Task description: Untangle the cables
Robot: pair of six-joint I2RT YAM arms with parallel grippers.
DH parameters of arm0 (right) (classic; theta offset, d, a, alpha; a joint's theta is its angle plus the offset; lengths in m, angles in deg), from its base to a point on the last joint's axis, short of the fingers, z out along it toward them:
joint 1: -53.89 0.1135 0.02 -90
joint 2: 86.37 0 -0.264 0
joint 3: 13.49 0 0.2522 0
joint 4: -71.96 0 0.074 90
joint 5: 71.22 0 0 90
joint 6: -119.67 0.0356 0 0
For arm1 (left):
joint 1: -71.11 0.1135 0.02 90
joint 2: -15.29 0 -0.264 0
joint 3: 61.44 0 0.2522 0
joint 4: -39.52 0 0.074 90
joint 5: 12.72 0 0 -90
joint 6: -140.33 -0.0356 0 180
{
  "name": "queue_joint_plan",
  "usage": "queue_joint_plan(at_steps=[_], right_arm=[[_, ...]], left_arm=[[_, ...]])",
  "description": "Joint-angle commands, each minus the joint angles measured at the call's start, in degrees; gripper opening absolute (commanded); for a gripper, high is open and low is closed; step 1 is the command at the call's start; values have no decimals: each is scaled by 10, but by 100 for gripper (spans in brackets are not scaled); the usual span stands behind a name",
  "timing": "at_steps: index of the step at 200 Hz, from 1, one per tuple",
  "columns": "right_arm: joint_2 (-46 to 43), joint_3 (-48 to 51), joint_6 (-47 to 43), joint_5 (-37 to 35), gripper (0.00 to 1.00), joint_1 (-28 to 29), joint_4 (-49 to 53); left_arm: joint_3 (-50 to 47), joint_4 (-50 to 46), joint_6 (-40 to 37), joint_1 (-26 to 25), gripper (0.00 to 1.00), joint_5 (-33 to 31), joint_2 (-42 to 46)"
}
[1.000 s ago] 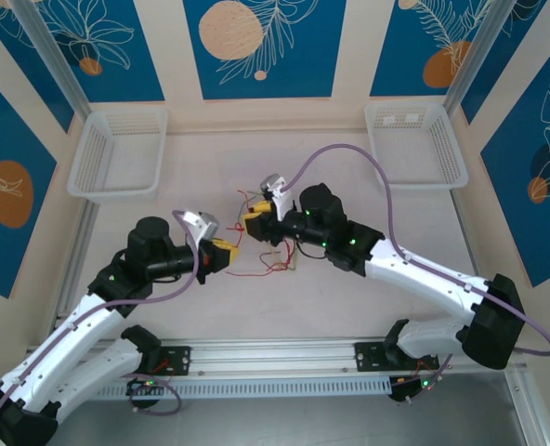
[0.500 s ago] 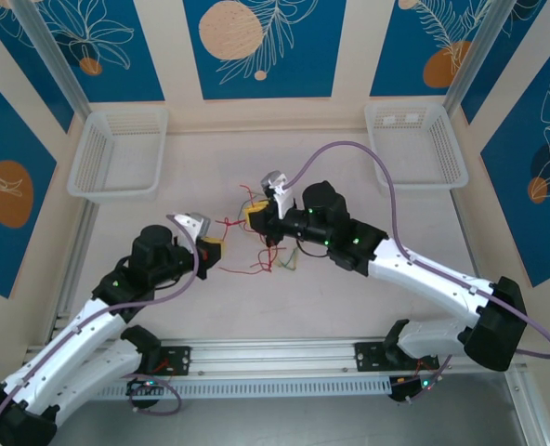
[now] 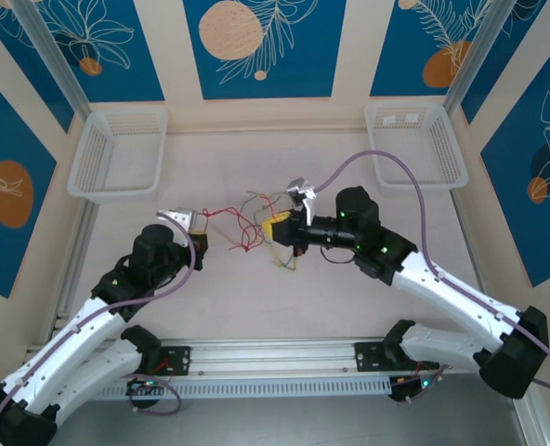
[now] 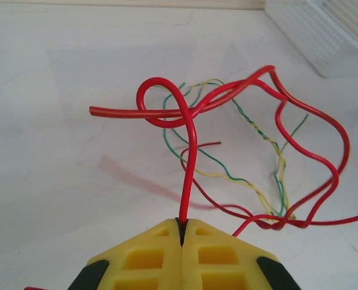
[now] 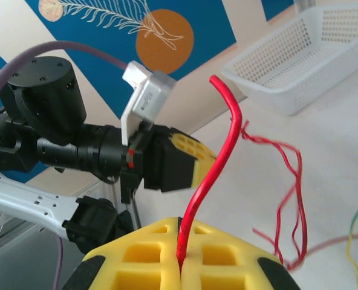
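Your left end effector [image 4: 182, 226] and right end effector [image 5: 180, 257] are each clamped shut on thin red wire [image 4: 190, 151]. The limp red, green and pale yellow cable tangle [image 3: 247, 221] stretches between them, its knotted loop [image 4: 159, 80] nearer your left.

Bright red wire [image 4: 190, 163]; green and pale yellow wires [image 4: 254, 127], twisted in stripes. Yellow fingers [image 4: 144, 258]. White mesh baskets [image 3: 117, 153]. Lilac arm cable [image 3: 373, 154]. Blue wall panels [image 3: 294, 56], orange discs, white leaf outlines.
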Motion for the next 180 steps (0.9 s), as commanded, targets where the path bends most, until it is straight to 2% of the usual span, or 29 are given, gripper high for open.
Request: queue_joint_plan(at_steps=[1, 47, 80, 120, 180], right_arm=[[-49, 17, 30, -24, 0, -37, 26], [-116, 34, 54, -51, 0, -142, 90], [-141, 47, 74, -84, 0, -205, 132], [-163, 54, 121, -80, 0, -297, 152], [-163, 51, 133, -39, 0, -417, 195]], left_arm=[[11, -14, 14, -2, 0, -43, 7], [21, -70, 41, 0, 0, -146, 17], [26, -106, 63, 3, 0, -199, 27], [31, -133, 75, 6, 0, -233, 29], [33, -138, 69, 11, 0, -230, 32]])
